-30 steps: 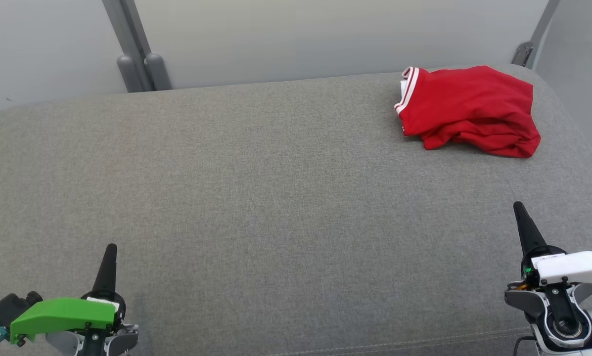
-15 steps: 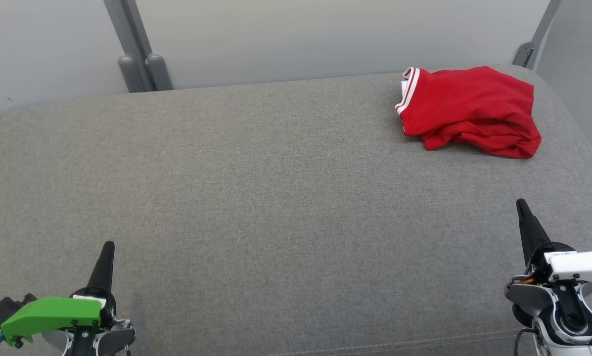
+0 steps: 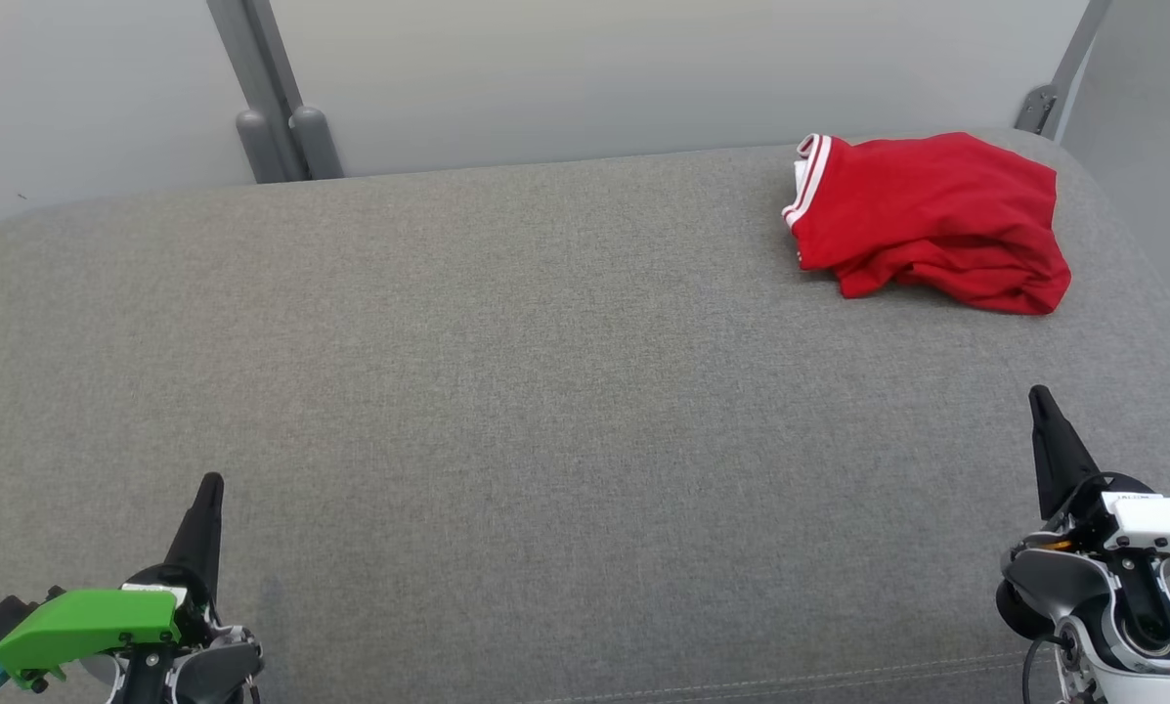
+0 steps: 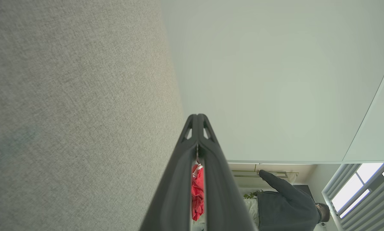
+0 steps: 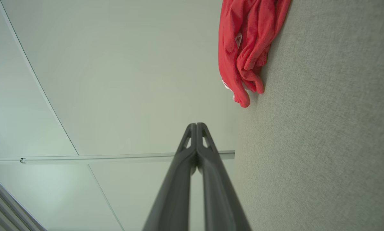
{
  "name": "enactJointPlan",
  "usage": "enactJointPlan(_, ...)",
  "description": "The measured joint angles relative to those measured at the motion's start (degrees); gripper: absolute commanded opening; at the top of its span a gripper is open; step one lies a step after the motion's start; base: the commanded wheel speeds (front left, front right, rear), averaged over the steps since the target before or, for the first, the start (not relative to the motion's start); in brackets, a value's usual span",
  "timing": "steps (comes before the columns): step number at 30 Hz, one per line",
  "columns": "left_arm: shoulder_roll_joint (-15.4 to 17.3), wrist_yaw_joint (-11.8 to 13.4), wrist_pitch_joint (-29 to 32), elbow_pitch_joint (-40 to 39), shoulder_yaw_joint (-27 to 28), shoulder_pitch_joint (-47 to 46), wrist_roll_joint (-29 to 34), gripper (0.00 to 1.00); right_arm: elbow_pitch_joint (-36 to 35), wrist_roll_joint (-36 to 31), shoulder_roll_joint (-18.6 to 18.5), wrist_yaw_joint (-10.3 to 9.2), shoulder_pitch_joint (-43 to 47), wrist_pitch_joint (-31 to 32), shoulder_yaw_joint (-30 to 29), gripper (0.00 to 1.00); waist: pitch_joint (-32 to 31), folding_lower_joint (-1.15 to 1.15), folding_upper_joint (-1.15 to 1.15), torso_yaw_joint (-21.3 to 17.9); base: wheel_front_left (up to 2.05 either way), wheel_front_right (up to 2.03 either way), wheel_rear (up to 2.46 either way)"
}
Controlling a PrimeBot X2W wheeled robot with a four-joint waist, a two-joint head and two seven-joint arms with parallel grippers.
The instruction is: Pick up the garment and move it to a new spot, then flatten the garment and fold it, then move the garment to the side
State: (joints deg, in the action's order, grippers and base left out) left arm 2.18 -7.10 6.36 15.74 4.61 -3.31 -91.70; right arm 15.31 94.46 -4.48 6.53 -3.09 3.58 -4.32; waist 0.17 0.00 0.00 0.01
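Observation:
The garment (image 3: 927,220) is red with a white-striped trim and lies folded in a loose bundle at the far right of the grey cushioned surface (image 3: 506,391). It also appears in the right wrist view as the garment (image 5: 246,48) at the top, and as a red sliver of garment (image 4: 197,192) between the fingers in the left wrist view. My left gripper (image 3: 209,486) stands shut at the lower left, holding nothing. At the lower right my right gripper (image 3: 1038,395) is shut too and empty, well short of the garment. The left gripper (image 4: 197,116) and right gripper (image 5: 196,124) are far apart.
Pale wall panels rise behind the surface, with a grey post (image 3: 272,117) at the back left and a bracket (image 3: 1034,103) at the back right. A person in dark clothing (image 4: 288,205) stands far off in the left wrist view.
Both grippers have turned and shifted a little, the left one slightly leftward, the right one slightly rightward. The garment lies unchanged.

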Motion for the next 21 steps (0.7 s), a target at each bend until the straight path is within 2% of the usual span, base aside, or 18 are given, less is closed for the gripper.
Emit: enactJointPlan(21, 0.0, 0.0, 0.0, 0.0, 0.1, -0.2, 0.0, 0.0, 0.4, 0.1, 0.0, 0.01, 0.0, 0.0, -0.2, 0.0, 0.0, 0.0, 0.0, 0.0, 0.0, 0.0, 0.0)
